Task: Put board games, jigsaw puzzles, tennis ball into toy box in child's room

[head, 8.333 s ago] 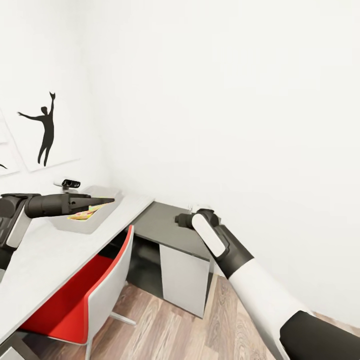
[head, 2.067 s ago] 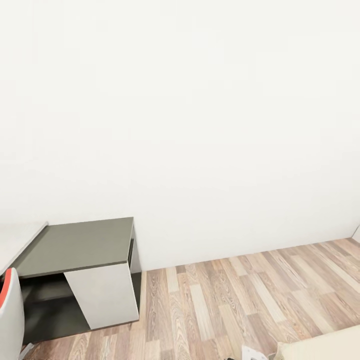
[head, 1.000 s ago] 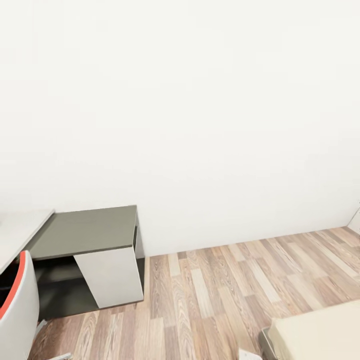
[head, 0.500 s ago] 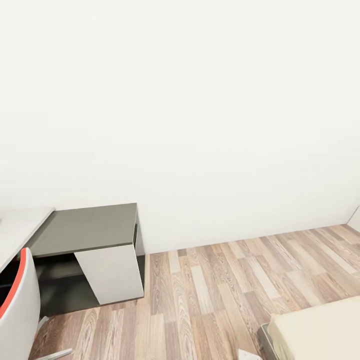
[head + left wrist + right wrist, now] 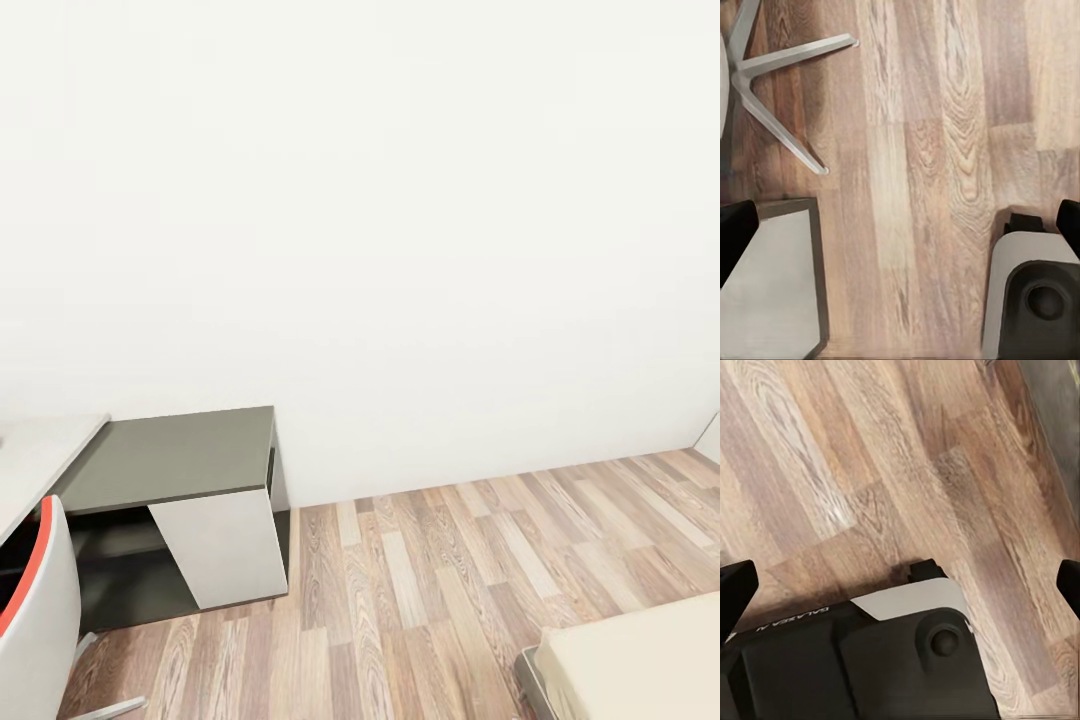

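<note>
Below the left gripper (image 5: 900, 225), whose dark fingertips (image 5: 735, 236) stand wide apart and hold nothing, lie wood planks (image 5: 922, 150), with a chair's metal legs (image 5: 772, 82) beyond them. Under the right gripper (image 5: 900, 585), spread equally wide and empty, is the robot's base (image 5: 862, 660). Ahead, the table (image 5: 170, 460) meets the wall; the bed (image 5: 640, 660) lies opposite.

The only lettering I can find sits on my own base (image 5: 855, 660), seen from my right wrist camera: small white capitals along the edge of the black housing, beside the white panel. They seem to begin "GALAXEA", but the print is too small and slanted to read surely.
</note>
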{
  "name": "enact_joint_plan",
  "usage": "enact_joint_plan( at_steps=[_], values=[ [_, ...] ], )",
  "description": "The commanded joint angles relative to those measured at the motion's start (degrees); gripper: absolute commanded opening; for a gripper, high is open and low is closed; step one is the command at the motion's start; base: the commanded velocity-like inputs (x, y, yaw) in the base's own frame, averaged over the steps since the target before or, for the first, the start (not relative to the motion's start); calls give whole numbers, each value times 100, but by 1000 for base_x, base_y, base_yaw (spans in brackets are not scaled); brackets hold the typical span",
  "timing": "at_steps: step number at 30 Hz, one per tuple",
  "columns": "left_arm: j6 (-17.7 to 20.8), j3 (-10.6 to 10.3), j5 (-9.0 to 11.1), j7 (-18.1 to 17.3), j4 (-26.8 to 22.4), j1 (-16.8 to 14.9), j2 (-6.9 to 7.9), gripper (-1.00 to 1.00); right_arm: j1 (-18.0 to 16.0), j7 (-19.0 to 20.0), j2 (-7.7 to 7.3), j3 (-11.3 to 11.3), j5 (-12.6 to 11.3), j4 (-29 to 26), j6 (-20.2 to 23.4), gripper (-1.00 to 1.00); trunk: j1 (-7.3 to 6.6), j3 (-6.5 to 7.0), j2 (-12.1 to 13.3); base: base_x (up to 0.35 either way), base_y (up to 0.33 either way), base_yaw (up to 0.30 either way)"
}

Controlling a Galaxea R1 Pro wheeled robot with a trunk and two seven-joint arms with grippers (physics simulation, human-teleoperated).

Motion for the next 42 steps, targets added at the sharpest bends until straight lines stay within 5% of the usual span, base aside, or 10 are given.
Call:
enact_joint_plan(
  at_steps=[1,9,18,42],
  values=[
    [-17,-16,-10,21,11,0,-1,100,57,-33,-8,52,-44,-5,-72,100,4,-11,-12,0,0,0],
    [-13,-23,-12,13,26,22,-117,100,806,-32,-46,46,-21,180,-554,100,4,-11,-12,0,0,0],
    [-14,-21,-12,12,26,25,-126,100,1069,-32,-106,46,-7,696,-568,100,4,-11,-12,0,0,0],
    [-11,-21,-12,12,26,23,-127,100,1138,-32,-123,46,-6,731,-568,100,4,-11,-12,0,0,0]
  ],
)
